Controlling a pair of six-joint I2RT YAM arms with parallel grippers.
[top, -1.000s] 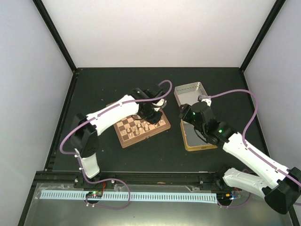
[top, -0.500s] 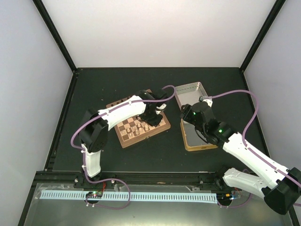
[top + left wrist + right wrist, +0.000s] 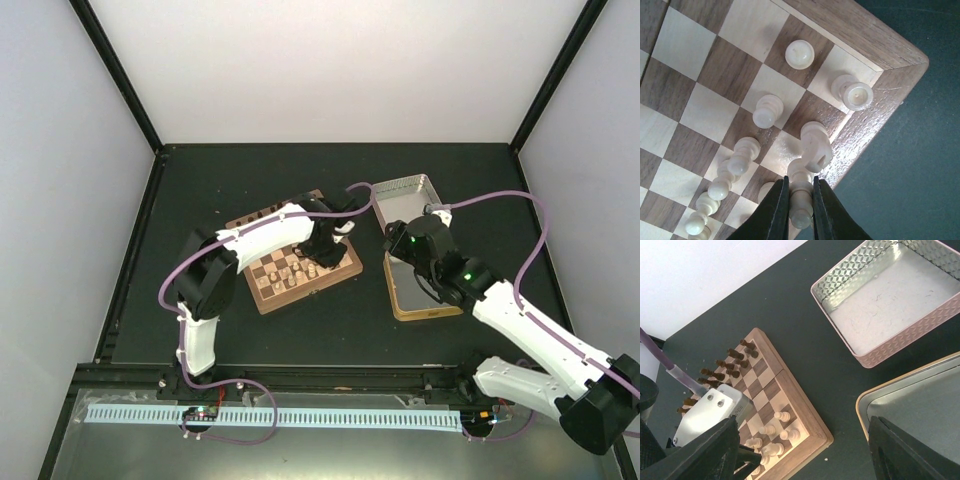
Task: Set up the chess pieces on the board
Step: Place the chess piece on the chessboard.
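Note:
The board (image 3: 272, 287) lies left of centre on the dark table. Several pale chess pieces stand bunched at its near-right corner, among them a rook (image 3: 853, 93), a knight (image 3: 815, 143) and pawns (image 3: 799, 53). My left gripper (image 3: 800, 202) hangs over that corner (image 3: 320, 252), shut on a slim pale piece (image 3: 801, 196) that stands upright beside the knight. My right gripper (image 3: 802, 455) is open and empty, held above the table between the board (image 3: 805, 412) and the gold tin (image 3: 920, 410).
Dark brown pieces (image 3: 725, 371) line the board's far side. A pinkish-silver tin lid (image 3: 405, 198) sits behind the gold tin (image 3: 420, 298) to the right of the board. Black frame posts and pale walls enclose the table.
The left arm's elbow has swung inward toward the board while its gripper stayed over the near-right corner with the piece. The right arm has not moved.

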